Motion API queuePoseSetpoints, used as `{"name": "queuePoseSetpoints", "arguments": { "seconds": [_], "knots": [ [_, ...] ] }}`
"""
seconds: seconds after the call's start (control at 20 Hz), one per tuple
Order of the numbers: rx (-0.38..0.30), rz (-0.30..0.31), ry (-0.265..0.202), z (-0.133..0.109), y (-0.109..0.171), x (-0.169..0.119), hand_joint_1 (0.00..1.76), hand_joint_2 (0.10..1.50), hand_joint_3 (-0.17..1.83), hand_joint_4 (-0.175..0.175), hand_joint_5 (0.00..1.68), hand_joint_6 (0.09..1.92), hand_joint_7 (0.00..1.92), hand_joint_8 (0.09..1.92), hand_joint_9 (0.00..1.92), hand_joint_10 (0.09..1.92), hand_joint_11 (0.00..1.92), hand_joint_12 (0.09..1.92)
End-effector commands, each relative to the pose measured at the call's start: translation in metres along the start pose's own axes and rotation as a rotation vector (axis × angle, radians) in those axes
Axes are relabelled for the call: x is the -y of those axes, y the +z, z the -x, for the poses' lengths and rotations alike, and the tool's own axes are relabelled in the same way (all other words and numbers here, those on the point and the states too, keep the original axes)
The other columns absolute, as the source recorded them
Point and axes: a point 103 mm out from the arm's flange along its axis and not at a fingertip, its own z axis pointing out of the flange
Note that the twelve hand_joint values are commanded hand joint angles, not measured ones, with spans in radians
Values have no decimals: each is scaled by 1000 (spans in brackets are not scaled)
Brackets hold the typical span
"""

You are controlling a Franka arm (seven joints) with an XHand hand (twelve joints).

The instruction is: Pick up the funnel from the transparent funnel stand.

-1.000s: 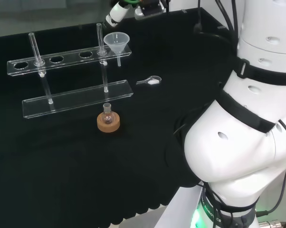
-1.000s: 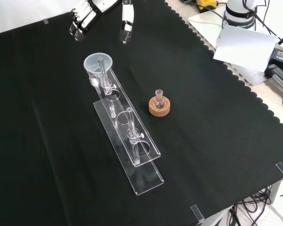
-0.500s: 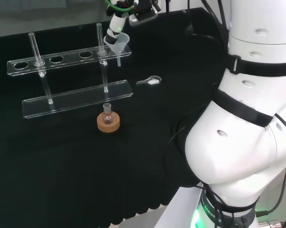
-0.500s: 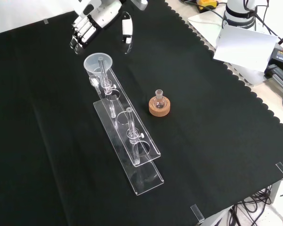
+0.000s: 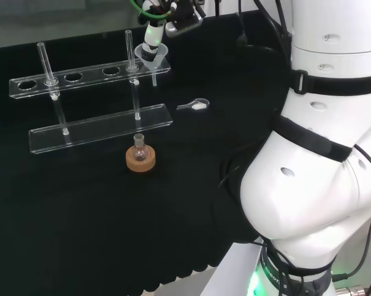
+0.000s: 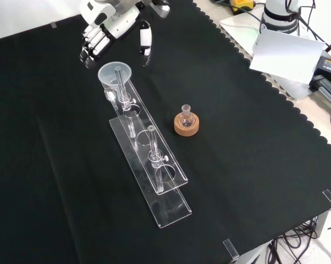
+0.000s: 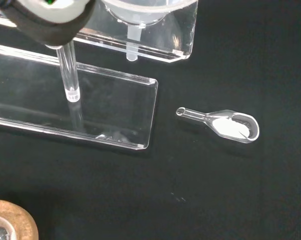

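The clear funnel [image 5: 152, 55] sits in the end hole of the transparent stand [image 5: 81, 76], its stem hanging below the top shelf. In the front view the funnel [image 6: 115, 74] is at the far end of the stand [image 6: 154, 165]. My hand [image 6: 111, 23] hovers just beyond and above its rim, open, fingers [image 6: 90, 48] on one side and thumb [image 6: 145, 42] on the other, holding nothing. In the head view the hand [image 5: 151, 32] is right over the funnel's mouth. The wrist view has the funnel's stem [image 7: 133, 44] and the stand's base plate [image 7: 90, 107].
A small round flask on a cork ring [image 5: 140, 158] stands in front of the stand in the head view, also the cork ring [image 6: 186, 125]. A clear scoop with white powder [image 7: 225, 124] lies beside the stand's end. Two glass rods [image 5: 129, 46] rise from the stand.
The hand has come down a little near the funnel. Funnel, stand and flask have stayed put.
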Motion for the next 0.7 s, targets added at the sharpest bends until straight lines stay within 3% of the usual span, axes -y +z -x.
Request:
{"name": "queuePoseSetpoints", "arguments": {
  "seconds": [0.05, 0.3, 0.7],
  "knots": [
    [-18, -2, -4, 1, 6, -10, 794, 688, 189, 12, 0, 87, 0, 87, 0, 593, 37, 1580],
    [-35, -16, -14, 1, 12, -18, 773, 656, 270, 11, 0, 87, 0, 87, 0, 643, 48, 1576],
    [-66, -64, -50, 2, 18, -28, 726, 564, 467, 3, 16, 87, 64, 87, 6, 868, 131, 1566]
  ]
}}
